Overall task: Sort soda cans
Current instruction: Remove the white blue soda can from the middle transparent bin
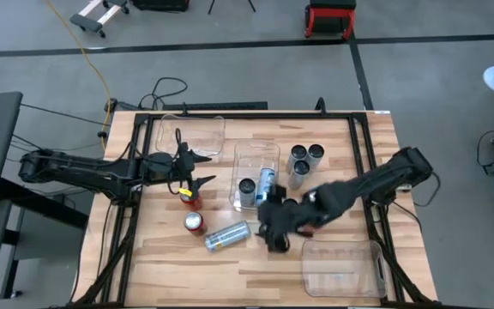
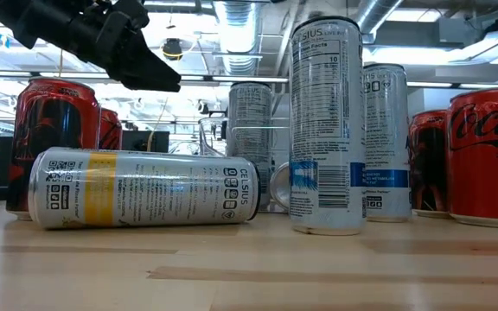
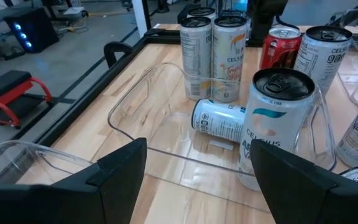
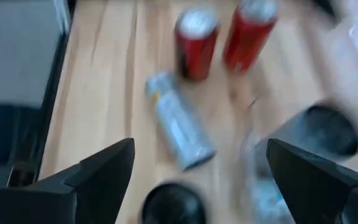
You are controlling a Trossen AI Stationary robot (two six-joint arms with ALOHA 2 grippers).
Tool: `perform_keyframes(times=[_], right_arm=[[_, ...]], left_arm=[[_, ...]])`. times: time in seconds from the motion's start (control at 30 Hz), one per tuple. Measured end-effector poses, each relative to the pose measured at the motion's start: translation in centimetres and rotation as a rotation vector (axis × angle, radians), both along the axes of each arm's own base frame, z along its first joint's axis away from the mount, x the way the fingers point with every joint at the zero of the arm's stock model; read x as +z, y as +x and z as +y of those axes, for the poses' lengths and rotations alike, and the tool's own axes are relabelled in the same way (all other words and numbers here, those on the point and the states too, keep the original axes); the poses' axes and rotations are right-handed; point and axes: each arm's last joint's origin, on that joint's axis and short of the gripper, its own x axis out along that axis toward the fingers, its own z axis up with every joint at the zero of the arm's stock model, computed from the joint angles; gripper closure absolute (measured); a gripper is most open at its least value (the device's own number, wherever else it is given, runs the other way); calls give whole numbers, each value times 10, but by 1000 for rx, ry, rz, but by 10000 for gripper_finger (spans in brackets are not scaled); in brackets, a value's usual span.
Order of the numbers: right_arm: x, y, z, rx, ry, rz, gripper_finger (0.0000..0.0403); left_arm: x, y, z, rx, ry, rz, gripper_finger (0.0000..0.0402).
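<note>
My right gripper hangs open above the near middle of the table, its fingers wide apart and touching nothing. Below it stand two dark cans. To its left lie a silver can on its side and two upright red cans. My left gripper waits open at the left, facing the middle clear bin, which holds an upright Celsius can and one lying can. Three grey cans stand right of that bin.
A clear bin sits at the far left and another at the near right corner. In the low view the lying can and tall upright cans fill the foreground, with red cans on either side. Bare wood lies along the near edge.
</note>
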Motion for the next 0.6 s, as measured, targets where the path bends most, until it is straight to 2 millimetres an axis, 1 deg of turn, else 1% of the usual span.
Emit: perform_keyframes(times=[0.07,0.13,0.23,0.33,0.4,0.47,0.6], right_arm=[[10,3,-17,-22,-9,-53,19],[13,9,-38,-70,-14,-76,19],[9,17,-68,-125,4,-45,19],[-1,29,-90,-121,70,-15,19],[-11,34,-96,-116,90,23,19],[-17,41,-101,-115,95,27,19],[-39,51,-108,-132,87,106,19]], left_arm=[[0,0,0,1,-4,0,121],[-1,0,-1,-1,-7,8,121],[-2,0,-2,-9,-10,22,121],[-4,-1,-3,-13,-11,44,121],[-5,-1,-3,-14,-11,55,121],[-6,-2,-3,-12,-3,69,121],[-8,-3,-3,0,11,96,121]])
